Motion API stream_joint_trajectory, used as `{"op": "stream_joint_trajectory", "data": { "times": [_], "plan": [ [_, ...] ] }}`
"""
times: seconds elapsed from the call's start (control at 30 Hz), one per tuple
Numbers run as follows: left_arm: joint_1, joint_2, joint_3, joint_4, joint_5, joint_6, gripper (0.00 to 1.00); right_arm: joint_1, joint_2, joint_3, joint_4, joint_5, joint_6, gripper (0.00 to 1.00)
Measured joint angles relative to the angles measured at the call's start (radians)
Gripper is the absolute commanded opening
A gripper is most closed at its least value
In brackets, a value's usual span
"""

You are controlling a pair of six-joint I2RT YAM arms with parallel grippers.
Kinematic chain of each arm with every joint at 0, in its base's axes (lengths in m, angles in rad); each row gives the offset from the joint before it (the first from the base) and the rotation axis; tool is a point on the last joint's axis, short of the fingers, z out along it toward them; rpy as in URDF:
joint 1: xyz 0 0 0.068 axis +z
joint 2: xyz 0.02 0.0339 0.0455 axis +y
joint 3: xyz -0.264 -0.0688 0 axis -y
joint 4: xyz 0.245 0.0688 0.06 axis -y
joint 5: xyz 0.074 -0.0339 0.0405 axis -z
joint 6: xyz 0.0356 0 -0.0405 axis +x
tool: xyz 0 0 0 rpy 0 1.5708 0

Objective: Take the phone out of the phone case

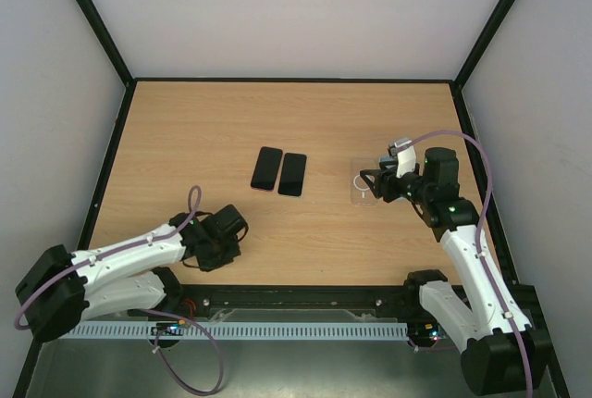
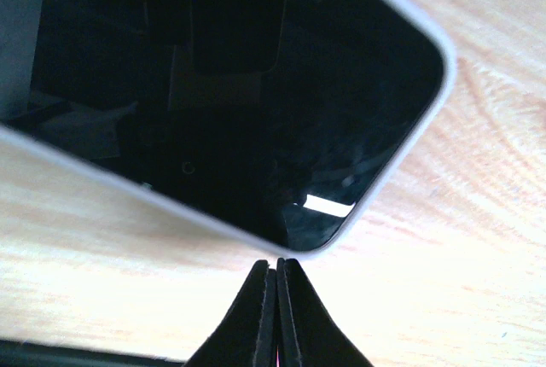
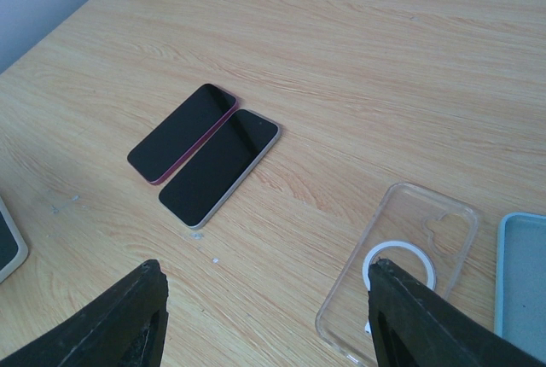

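A phone with a dark screen and a pale rim (image 2: 230, 85) lies on the table and fills the upper part of the left wrist view. Its corner also shows at the left edge of the right wrist view (image 3: 7, 246). My left gripper (image 2: 275, 266) is shut, its tips at the table right by the phone's near rounded corner, holding nothing. In the top view the left gripper (image 1: 220, 237) hides this phone. My right gripper (image 3: 264, 269) is open and empty, well above the table, its right finger above an empty clear case (image 3: 401, 256) (image 1: 361, 189).
Two bare-looking phones lie side by side mid-table: one with a magenta edge (image 3: 181, 132) (image 1: 266, 167) and one with a pale edge (image 3: 220, 165) (image 1: 292, 174). A light blue case (image 3: 522, 273) lies right of the clear case. Black frame rails edge the table.
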Motion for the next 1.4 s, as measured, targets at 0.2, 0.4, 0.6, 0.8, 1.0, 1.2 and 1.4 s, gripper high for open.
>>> {"op": "stream_joint_trajectory", "data": {
  "times": [0.2, 0.4, 0.6, 0.8, 1.0, 1.2, 1.4],
  "plan": [
    [-0.03, -0.064, -0.017, -0.093, -0.016, -0.085, 0.02, 0.0, 0.0, 0.0, 0.0, 0.0, 0.0, 0.61],
    [-0.03, -0.026, -0.072, -0.071, -0.008, -0.124, 0.02, 0.0, -0.003, 0.0, 0.0, 0.0, 0.0, 0.61],
    [0.011, 0.164, 0.034, -0.009, -0.041, -0.019, 0.02, 0.0, -0.007, 0.0, 0.0, 0.0, 0.0, 0.61],
    [0.191, 0.393, 0.206, 0.094, -0.157, 0.168, 0.02, 0.0, -0.008, 0.0, 0.0, 0.01, 0.0, 0.61],
    [0.334, 0.373, 0.27, 0.158, -0.202, 0.345, 0.5, 0.0, -0.016, 0.0, 0.0, 0.023, 0.001, 0.61],
    [0.337, 0.248, 0.279, 0.178, -0.183, 0.462, 0.99, 0.0, -0.018, 0.0, 0.0, 0.026, 0.0, 0.61],
    [0.357, 0.201, 0.239, 0.111, -0.2, 0.472, 0.99, 0.0, -0.018, 0.0, 0.0, 0.026, 0.0, 0.61]
  ]
}}
